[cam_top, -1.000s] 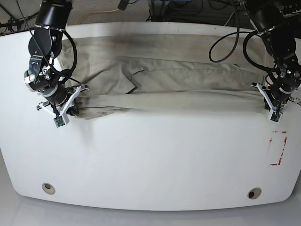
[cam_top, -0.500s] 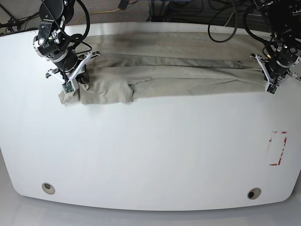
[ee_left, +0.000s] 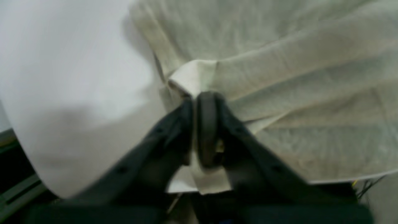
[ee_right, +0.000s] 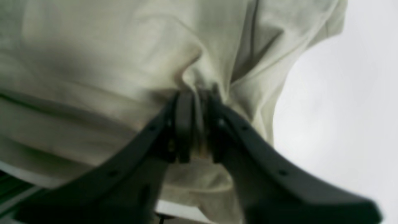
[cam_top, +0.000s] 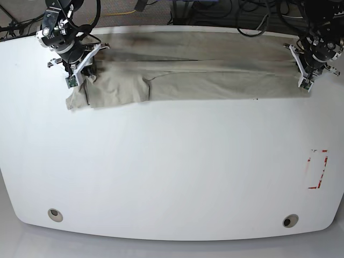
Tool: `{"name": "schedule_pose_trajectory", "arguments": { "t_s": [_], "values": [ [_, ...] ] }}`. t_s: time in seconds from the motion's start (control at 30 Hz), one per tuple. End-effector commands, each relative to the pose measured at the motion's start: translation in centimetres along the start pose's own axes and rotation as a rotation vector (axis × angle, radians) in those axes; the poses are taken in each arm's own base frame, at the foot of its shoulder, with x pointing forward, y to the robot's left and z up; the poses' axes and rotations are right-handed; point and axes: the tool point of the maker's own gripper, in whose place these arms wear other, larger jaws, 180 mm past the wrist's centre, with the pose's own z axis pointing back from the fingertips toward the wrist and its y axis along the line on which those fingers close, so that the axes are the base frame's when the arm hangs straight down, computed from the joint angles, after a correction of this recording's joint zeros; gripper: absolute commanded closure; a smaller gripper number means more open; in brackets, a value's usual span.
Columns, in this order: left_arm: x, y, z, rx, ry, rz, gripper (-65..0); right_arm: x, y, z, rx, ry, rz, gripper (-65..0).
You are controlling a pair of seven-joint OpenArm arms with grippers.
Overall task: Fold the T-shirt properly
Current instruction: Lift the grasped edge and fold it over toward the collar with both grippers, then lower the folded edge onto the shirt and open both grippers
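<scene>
The T-shirt (cam_top: 193, 75) lies folded into a long band along the far edge of the white desk (cam_top: 172, 172), stretched from about 10 o'clock to 2 o'clock in the base view. At 10 o'clock the right hand (cam_top: 80, 72) pinches a bunch of cloth between nearly closed fingers (ee_right: 185, 124), with a sleeve spreading toward 6 o'clock below it. At 2 o'clock the left hand (cam_top: 305, 75) grips the other end, a folded corner of fabric caught between its fingers (ee_left: 206, 124). A red marking (cam_top: 318, 169) sits near 4 o'clock.
</scene>
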Motion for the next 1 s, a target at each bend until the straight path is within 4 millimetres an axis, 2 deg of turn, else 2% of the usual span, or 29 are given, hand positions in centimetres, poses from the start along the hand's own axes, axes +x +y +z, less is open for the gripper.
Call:
{"name": "schedule_pose_trajectory", "arguments": {
  "t_s": [0.0,0.07,0.17,0.27,0.37,0.43,0.57,0.63,0.77,0.87,0.9,0.97],
  "values": [
    [1.2,0.7,0.3,0.018,-0.041,-0.011,-20.0,0.5,-0.8,0.8,-0.023,-0.027,0.008,-23.0],
    [1.2,0.7,0.3,0.018,-0.040,-0.011,-34.7,0.3,-0.9,1.2,-0.006,-0.043,-0.014,-33.9],
    [0.9,0.5,0.2,0.009,-0.037,-0.006,-48.5,0.8,-1.3,2.3,0.028,-0.105,-0.069,-45.0],
    [1.7,0.9,0.8,0.023,-0.063,-0.007,-46.7,2.1,-2.6,3.9,0.046,-0.209,-0.163,-50.6],
    [3.0,2.1,2.4,0.046,-0.134,0.043,-45.3,3.5,-2.6,5.0,0.100,-0.296,-0.224,-49.5],
    [3.2,2.0,2.8,0.023,-0.157,0.081,-45.1,4.2,-2.4,5.1,0.135,-0.323,-0.232,-48.8],
    [4.0,1.7,3.1,-0.033,-0.194,0.141,-44.7,5.7,-0.5,4.2,0.264,-0.365,-0.271,-44.2],
    [3.8,1.6,2.9,-0.035,-0.176,0.143,-44.6,5.5,-0.1,3.6,0.289,-0.358,-0.290,-40.7],
    [2.8,0.9,2.0,-0.065,-0.147,0.185,-44.6,5.1,0.7,1.2,0.330,-0.324,-0.336,-28.4],
    [2.1,1.3,1.9,-0.072,-0.154,0.241,-45.0,3.5,1.7,-0.8,0.357,-0.250,-0.353,-21.1],
    [1.6,1.8,2.0,-0.068,-0.159,0.278,-45.1,2.6,1.6,-1.5,0.353,-0.221,-0.365,-20.6],
    [1.0,2.2,2.0,-0.076,-0.171,0.332,-45.3,2.3,1.4,-2.3,0.347,-0.201,-0.367,-21.7]
  ]
}}
